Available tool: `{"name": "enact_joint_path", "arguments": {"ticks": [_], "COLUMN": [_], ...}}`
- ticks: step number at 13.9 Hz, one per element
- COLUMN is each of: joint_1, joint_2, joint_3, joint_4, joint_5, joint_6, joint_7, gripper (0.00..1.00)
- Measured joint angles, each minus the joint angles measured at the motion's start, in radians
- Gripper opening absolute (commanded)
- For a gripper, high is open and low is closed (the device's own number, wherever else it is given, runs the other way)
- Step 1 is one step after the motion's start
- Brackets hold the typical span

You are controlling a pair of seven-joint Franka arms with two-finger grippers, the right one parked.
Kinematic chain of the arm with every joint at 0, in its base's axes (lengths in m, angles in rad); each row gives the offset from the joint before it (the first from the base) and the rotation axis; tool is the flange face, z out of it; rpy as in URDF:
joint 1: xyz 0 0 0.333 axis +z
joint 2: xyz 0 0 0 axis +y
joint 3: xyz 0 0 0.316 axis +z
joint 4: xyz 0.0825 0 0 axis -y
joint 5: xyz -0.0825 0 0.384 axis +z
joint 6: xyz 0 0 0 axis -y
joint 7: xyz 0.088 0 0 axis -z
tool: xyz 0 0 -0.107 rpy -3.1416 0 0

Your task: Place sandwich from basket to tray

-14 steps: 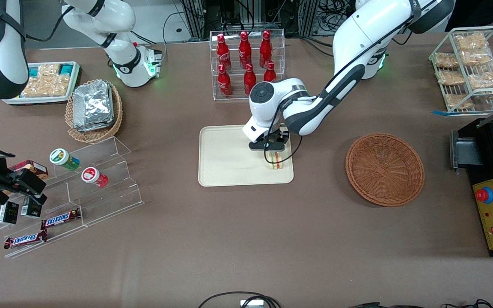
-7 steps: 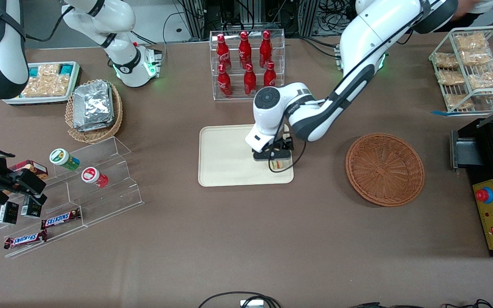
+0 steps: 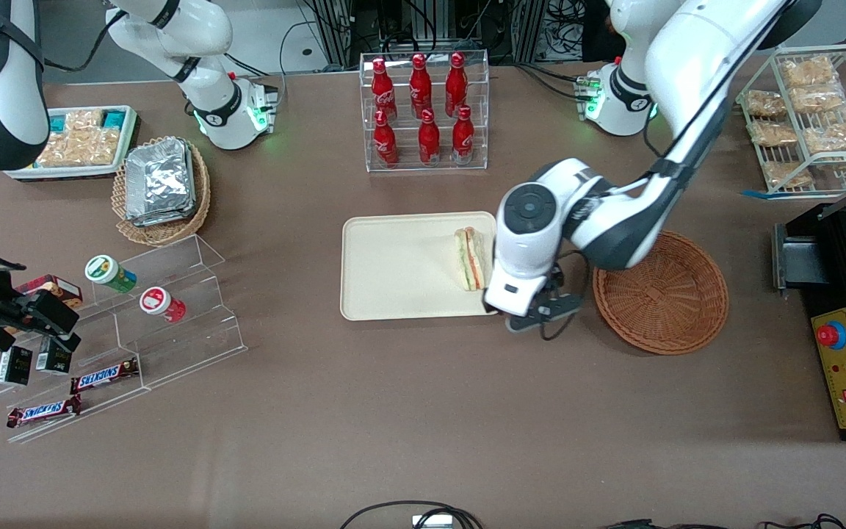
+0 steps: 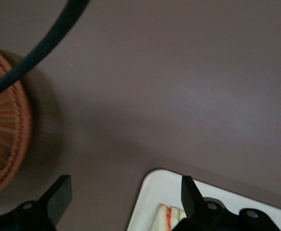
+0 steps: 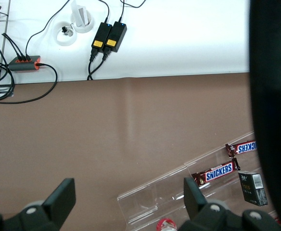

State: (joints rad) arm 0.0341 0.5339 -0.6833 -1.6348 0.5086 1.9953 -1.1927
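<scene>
A: Sandwich [image 3: 470, 258] first — where does it lie?

B: On the cream tray [image 3: 393, 268], standing on its long edge near the tray's end toward the working arm. Its orange, green and red layers face up. Nothing grips it. In the left wrist view a sliver of the sandwich [image 4: 168, 217] shows just inside the tray's rounded corner [image 4: 147, 197].

A: And the end effector?

B: The end effector [image 3: 538, 314] hangs over the bare brown worktop [image 3: 423, 411], just off the tray's corner nearest the front camera, between the tray and the reddish-brown wicker basket [image 3: 660, 291]. It is released: in the wrist view the two black fingers [image 4: 58, 195] stand wide apart with worktop, the tray's corner and a bit of the sandwich in view below between them, and they carry nothing.

A: The basket's contents?

B: Only its own weave shows inside. The arm's white forearm crosses above its rim. In the wrist view the basket's edge [image 4: 6, 130] sits beside a dark cable [image 4: 39, 45].

A: Anything else around?

B: A clear rack of red bottles [image 3: 424, 103] stands farther from the front camera than the tray. Toward the parked arm's end lie a tan basket of foil packets [image 3: 160, 184] and Snickers bars [image 3: 103, 376] on clear steps.
</scene>
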Motion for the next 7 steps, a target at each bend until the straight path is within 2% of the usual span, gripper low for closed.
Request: {"name": "enact_joint_path", "arguments": {"ticks": [7], "joint_1": [0.161], "joint_2": [-0.099], "joint_3": [0.0], "joint_4": [0.002], "joint_5": [-0.029], "joint_6": [-0.097], "joint_7": [0.039], "gripper": [1.0]}}
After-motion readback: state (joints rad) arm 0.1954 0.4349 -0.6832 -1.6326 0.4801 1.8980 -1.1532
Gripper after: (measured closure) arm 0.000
